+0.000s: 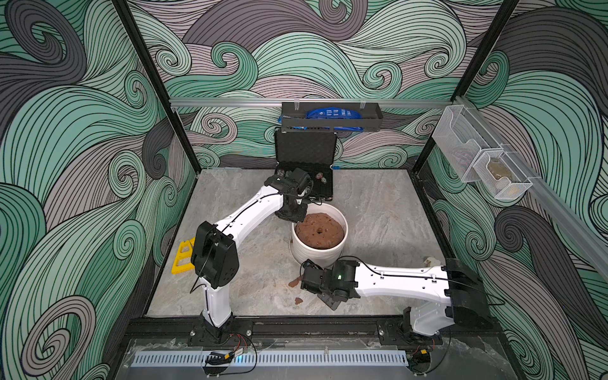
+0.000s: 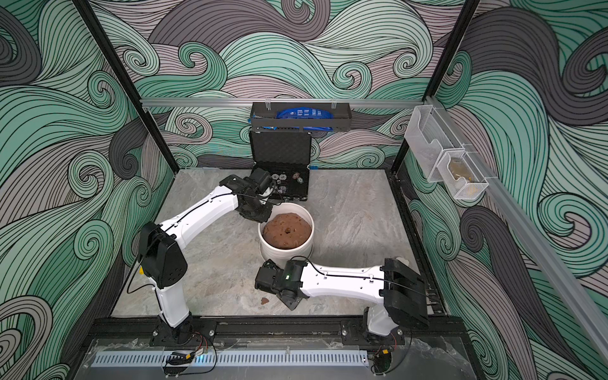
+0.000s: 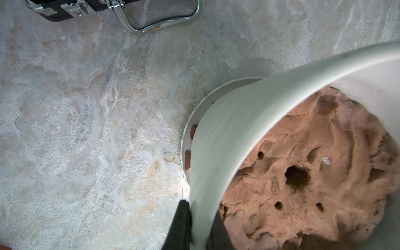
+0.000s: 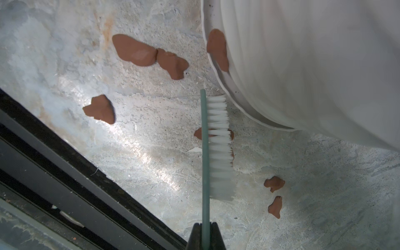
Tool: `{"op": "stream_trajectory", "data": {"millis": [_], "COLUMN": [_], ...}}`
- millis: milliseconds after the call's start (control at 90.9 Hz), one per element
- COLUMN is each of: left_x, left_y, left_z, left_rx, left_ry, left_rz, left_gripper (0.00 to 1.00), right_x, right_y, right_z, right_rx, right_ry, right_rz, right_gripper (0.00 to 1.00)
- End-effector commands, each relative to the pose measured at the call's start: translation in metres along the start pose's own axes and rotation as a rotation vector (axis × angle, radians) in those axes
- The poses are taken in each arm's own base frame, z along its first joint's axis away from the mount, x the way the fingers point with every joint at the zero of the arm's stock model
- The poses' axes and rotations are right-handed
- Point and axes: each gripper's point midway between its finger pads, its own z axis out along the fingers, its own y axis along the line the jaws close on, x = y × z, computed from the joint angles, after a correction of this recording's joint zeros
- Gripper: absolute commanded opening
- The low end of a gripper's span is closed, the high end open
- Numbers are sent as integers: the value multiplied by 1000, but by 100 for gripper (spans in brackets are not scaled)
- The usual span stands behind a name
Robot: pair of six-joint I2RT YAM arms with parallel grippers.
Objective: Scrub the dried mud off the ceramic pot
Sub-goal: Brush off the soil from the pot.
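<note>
The white ribbed ceramic pot [image 1: 317, 255] [image 2: 285, 256] stands mid-table on a white saucer [image 3: 186, 142], filled with a brown soil mound [image 1: 319, 230]. My left gripper [image 3: 200, 229] is shut on the pot's rim, one finger outside and one inside. My right gripper [image 4: 205, 236] is shut on the green handle of a white-bristled brush [image 4: 218, 147], held low beside the pot's near wall [image 4: 303, 65] with the bristles facing it but apart. Pieces of dried mud [image 4: 217, 52] lie on the saucer at the pot's base. Several loose mud lumps [image 4: 134, 50] lie on the table.
An open black foam-lined case [image 1: 306, 174] stands behind the pot, close to my left wrist. A yellow object [image 1: 182, 256] lies at the left edge. The black front rail [image 4: 65, 162] runs near the brush. Wire baskets [image 1: 477, 161] hang on the right wall.
</note>
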Motion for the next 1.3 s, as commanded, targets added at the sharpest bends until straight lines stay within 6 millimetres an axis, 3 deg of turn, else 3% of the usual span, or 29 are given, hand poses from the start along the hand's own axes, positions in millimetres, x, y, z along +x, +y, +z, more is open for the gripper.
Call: {"op": "stream_trajectory", "data": {"millis": [0,209,374,616,804,958,1090,1189,1288], "left_x": [0,2,5,10,12,14,15,14,12], "left_y": [-5,-8,-9,-9,-10,-9,-9,-10,-6], "left_z": [-4,-3,-1,-3,2,3,6,6,6], "left_rx": [72,86,95,97,110,106,106,105,85], "left_ry": [13,18,28,31,44,44,49,47,46], "left_rz": [-19,-25,-32,-36,-47,-48,-51,-43,-16], "left_gripper": [13,13,13,13,13,13,13,13,13], "right_x": [-18,-22,-41,-58,-93,-110,-130,-125,-101], "right_y": [-8,-14,-10,-9,6,10,29,48,39], "right_z": [-8,7,5,19,7,11,-9,-20,-14], "right_rx": [5,24,13,16,-9,-10,-27,-78,-96], "right_ry": [-80,-67,-120,-129,-229,-260,-358,-400,-338], "right_rz": [40,47,41,20,-34,-56,-142,-229,-199], "right_gripper": [0,0,0,0,0,0,0,0,0]}}
